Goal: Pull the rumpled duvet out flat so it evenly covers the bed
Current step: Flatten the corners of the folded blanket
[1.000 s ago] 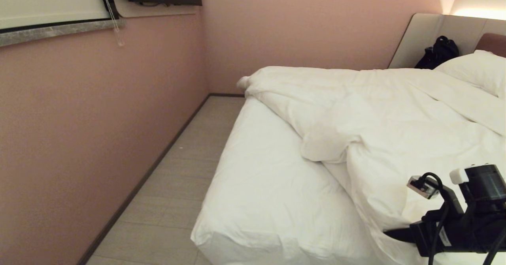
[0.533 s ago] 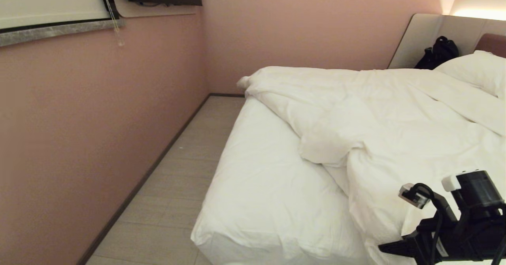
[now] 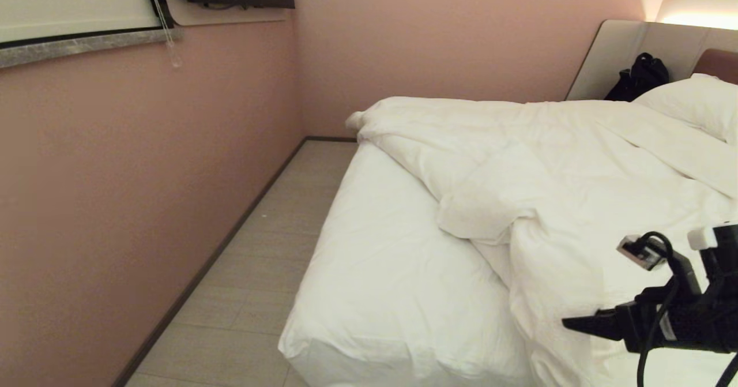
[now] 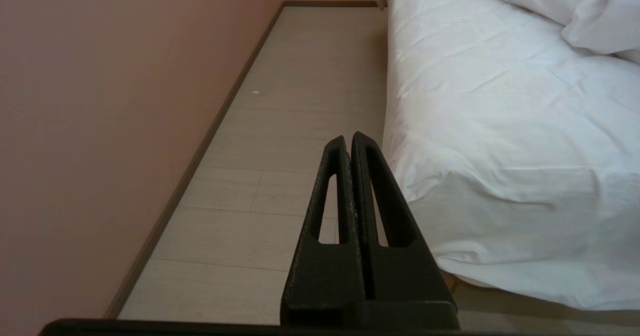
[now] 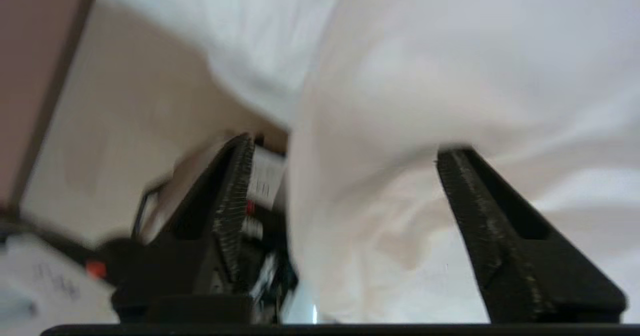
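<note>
The white duvet (image 3: pixel 553 168) lies rumpled across the far and right part of the bed (image 3: pixel 392 260), folded back diagonally, so the sheet at the near left corner is bare. One fold hangs over the foot edge at the lower right. My right gripper (image 3: pixel 579 324) hovers there, open. In the right wrist view its jaws (image 5: pixel 345 148) stand wide apart, with duvet cloth (image 5: pixel 400 75) hanging loose between them. My left gripper (image 4: pixel 348 138) is shut and empty, parked over the floor beside the bed's corner (image 4: pixel 500 125).
A pillow (image 3: pixel 697 101) and a black bag (image 3: pixel 637 75) sit by the headboard (image 3: pixel 718 64). A narrow strip of floor (image 3: pixel 253 271) runs between the bed and the pink wall (image 3: pixel 144 173) on the left.
My right gripper opened, letting go of the duvet fold, dipped, then rose and drew back to the right. The left arm has not moved.
</note>
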Motion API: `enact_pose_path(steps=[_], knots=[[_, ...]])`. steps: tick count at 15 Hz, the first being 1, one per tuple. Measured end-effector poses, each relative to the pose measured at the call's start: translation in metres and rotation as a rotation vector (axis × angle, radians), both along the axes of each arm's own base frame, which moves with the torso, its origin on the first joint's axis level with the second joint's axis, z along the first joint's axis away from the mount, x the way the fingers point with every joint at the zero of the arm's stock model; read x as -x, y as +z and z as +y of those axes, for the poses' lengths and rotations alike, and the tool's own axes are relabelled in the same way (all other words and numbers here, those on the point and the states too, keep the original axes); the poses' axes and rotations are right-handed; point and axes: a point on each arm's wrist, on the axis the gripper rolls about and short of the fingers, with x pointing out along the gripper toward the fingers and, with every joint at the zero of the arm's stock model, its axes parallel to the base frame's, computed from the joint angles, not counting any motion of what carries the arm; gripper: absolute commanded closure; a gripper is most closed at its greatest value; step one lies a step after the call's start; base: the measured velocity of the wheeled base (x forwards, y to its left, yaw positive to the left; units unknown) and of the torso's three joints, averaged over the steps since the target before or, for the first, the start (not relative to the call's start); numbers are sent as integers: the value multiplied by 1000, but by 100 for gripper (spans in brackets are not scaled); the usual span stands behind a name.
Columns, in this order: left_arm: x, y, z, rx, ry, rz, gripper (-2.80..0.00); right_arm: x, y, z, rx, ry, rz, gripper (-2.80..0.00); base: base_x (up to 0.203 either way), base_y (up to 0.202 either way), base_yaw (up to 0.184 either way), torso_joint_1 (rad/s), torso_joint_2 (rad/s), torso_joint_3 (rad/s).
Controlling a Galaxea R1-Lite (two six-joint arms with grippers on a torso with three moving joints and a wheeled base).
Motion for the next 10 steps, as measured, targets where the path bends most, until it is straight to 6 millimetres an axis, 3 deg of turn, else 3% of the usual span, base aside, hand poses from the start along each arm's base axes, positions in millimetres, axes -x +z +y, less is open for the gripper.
enact_pose_path(steps=[6, 7, 10], knots=[[0, 0, 0, 0, 0, 0, 0, -9, 32, -25, -133, -202, -84, -280, 0, 0, 0, 0, 0, 0], [0, 0, 0, 0, 0, 0, 0, -14, 33, -30, -157, -243, -85, 0, 0, 0, 0, 0, 0, 0], [0, 0, 0, 0, 0, 0, 0, -37, 30, -49, -232, -373, -84, 0, 0, 0, 0, 0, 0, 0]])
